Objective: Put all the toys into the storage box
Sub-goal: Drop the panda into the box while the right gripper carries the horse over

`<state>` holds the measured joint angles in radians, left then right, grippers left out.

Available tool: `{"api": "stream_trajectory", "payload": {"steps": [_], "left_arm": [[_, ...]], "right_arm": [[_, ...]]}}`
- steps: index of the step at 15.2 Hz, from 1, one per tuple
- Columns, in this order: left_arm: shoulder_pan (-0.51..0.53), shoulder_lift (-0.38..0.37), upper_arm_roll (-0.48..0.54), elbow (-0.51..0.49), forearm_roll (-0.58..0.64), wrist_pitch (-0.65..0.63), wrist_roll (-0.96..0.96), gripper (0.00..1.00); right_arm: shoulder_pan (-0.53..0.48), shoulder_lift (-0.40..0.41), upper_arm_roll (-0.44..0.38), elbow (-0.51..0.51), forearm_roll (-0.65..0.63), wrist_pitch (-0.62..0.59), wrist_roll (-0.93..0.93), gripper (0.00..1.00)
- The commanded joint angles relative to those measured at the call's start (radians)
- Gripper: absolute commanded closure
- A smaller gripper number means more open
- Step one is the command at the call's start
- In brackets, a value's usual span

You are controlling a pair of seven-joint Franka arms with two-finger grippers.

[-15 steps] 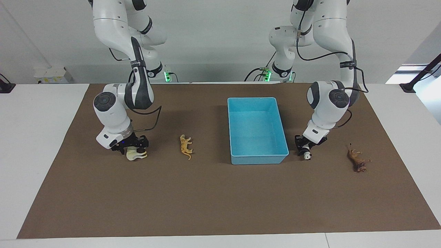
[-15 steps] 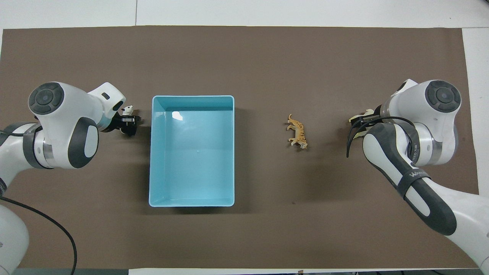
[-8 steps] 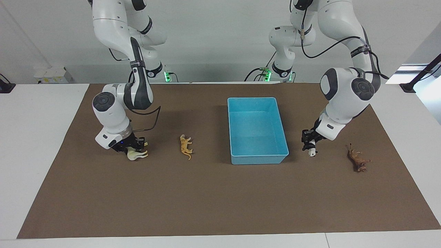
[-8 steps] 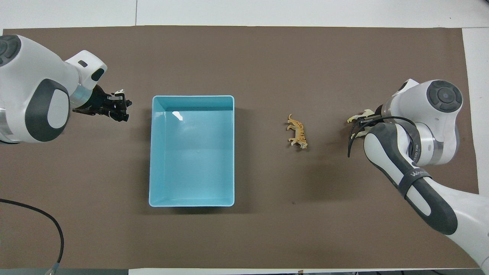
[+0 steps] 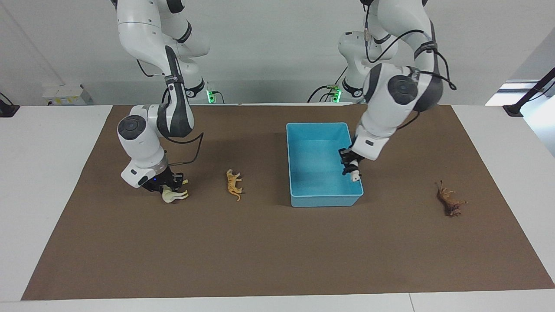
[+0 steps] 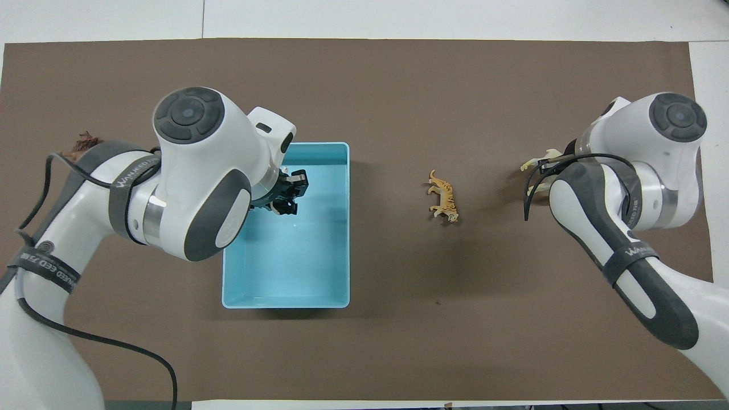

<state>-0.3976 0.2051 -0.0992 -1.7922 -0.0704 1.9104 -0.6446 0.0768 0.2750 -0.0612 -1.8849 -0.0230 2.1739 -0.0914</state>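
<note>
Four toys are out of the storage box (image 5: 318,125) at frame centre. The left end effector (image 5: 350,167) hangs over the box, pinching the panda (image 5: 355,175). It should probably let go now, so the panda lands inside. Low at mid-height, the right end effector (image 5: 170,185) is closed on the horse (image 5: 175,196), which is lifted just off the surface (image 5: 277,251) beside the tiger (image 5: 234,184).

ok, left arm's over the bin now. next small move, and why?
Probably open the left end effector: it holds the small black-and-white plastic panda over the light blue rectangular plastic storage box, well inside its walls, so release should drop it in.
</note>
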Motion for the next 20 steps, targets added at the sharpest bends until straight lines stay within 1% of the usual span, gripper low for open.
{"api": "stream_trajectory", "payload": {"steps": [1, 2, 4, 5, 6, 7, 8, 9, 11, 13, 14, 15, 17, 18, 20], "left_arm": [[0.020, -0.049, 0.029, -0.046, 0.006, 0.007, 0.020, 0.00], [0.032, -0.052, 0.035, -0.038, 0.020, -0.004, 0.034, 0.00], [0.077, -0.053, 0.039, -0.015, 0.058, -0.020, 0.078, 0.00], [0.116, -0.052, 0.039, -0.009, 0.104, -0.022, 0.132, 0.00], [0.168, -0.049, 0.038, -0.009, 0.138, -0.013, 0.219, 0.00], [0.215, -0.047, 0.039, -0.009, 0.142, -0.004, 0.317, 0.00], [0.277, -0.044, 0.038, -0.009, 0.143, 0.010, 0.427, 0.00], [0.336, -0.044, 0.038, -0.012, 0.143, 0.034, 0.516, 0.00], [0.451, -0.038, 0.038, -0.026, 0.143, 0.120, 0.650, 0.00], [0.541, -0.003, 0.038, -0.026, 0.143, 0.209, 0.744, 0.00], [0.575, 0.008, 0.038, -0.035, 0.143, 0.276, 0.758, 0.00], [0.598, 0.017, 0.038, -0.050, 0.143, 0.344, 0.757, 0.00], [0.631, 0.045, 0.039, -0.059, 0.143, 0.430, 0.758, 0.00], [0.646, 0.060, 0.039, -0.059, 0.143, 0.458, 0.761, 0.00], [0.663, 0.106, 0.039, -0.065, 0.144, 0.519, 0.772, 0.00]], "right_arm": [[0.011, -0.026, 0.033, 0.197, 0.003, -0.232, 0.050, 1.00], [0.020, -0.026, 0.046, 0.273, 0.008, -0.323, 0.108, 1.00], [0.078, -0.022, 0.069, 0.383, 0.009, -0.432, 0.230, 1.00], [0.131, -0.016, 0.073, 0.424, 0.011, -0.463, 0.315, 1.00], [0.208, 0.001, 0.075, 0.466, 0.012, -0.468, 0.432, 1.00], [0.280, 0.013, 0.075, 0.487, 0.030, -0.454, 0.547, 1.00], [0.325, 0.021, 0.073, 0.500, 0.044, -0.444, 0.626, 1.00], [0.368, 0.035, 0.075, 0.541, 0.044, -0.434, 0.663, 1.00], [0.472, 0.133, 0.066, 0.674, 0.043, -0.447, 0.726, 1.00], [0.552, 0.211, 0.061, 0.728, 0.035, -0.405, 0.829, 1.00], [0.583, 0.246, 0.060, 0.740, 0.034, -0.387, 0.857, 1.00], [0.628, 0.306, 0.054, 0.775, 0.025, -0.372, 0.910, 1.00], [0.705, 0.421, 0.020, 0.869, -0.001, -0.341, 0.978, 1.00], [0.716, 0.443, 0.017, 0.872, -0.002, -0.320, 0.980, 1.00], [0.719, 0.444, 0.023, 0.862, -0.003, -0.312, 0.980, 1.00]]}}
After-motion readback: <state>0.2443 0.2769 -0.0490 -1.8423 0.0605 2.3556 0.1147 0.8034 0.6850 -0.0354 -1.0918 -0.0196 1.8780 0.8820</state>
